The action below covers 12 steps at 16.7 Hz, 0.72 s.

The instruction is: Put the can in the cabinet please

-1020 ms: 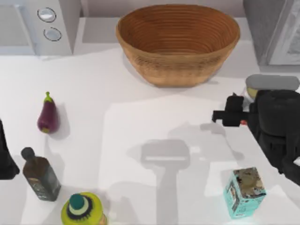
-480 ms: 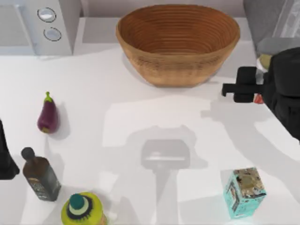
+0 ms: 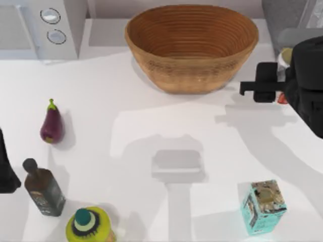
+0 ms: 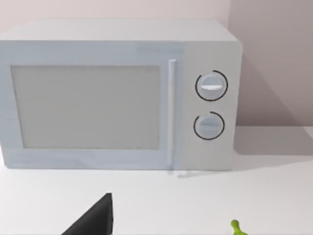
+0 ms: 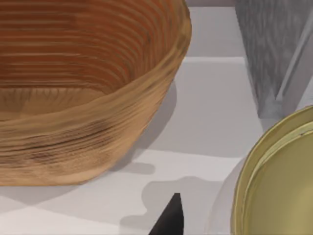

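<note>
The can [image 3: 286,56] shows its gold top beside my right gripper [image 3: 283,80], which is shut on it and holds it above the table's far right side. A sliver of its red label peeks out below the black wrist. The cabinet [image 3: 280,16] stands just beyond, in the back right corner, grey with a paler panel. In the right wrist view the can's gold lid [image 5: 281,181] sits close, with one dark fingertip [image 5: 168,219] beside it and the cabinet's speckled wall [image 5: 266,49] behind. My left gripper [image 3: 5,169] rests open at the left edge.
A large wicker basket [image 3: 192,45] stands at the back centre, close to the can's left. A white microwave [image 3: 45,27] fills the back left corner. An eggplant [image 3: 51,126], a dark bottle [image 3: 44,189], a yellow-green bottle [image 3: 90,226] and a teal carton [image 3: 263,205] stand nearer the front.
My right arm has carried the can away from the table and toward the back right, closer to the cabinet. The left arm has stayed still.
</note>
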### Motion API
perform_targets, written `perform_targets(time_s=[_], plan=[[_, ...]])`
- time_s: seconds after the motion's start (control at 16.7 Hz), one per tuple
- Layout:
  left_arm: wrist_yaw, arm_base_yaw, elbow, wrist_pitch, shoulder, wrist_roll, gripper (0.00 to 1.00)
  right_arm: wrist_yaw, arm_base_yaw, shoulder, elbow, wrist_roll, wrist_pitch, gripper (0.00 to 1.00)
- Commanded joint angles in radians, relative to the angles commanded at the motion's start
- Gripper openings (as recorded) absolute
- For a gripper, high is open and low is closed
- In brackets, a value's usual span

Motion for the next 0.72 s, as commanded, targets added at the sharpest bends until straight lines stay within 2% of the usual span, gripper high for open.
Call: perform_targets(time_s=[0.36, 0.72], plan=[[0.000, 0.000, 0.000, 0.000, 0.000, 0.000, 1.00, -0.047, -0.035, -0.106, -0.066, -0.044, 0.002, 0.00], [0.000, 0.000, 0.000, 0.000, 0.000, 0.000, 1.00, -0.213, -0.171, -0.580, -0.309, -0.163, -0.010, 0.00]])
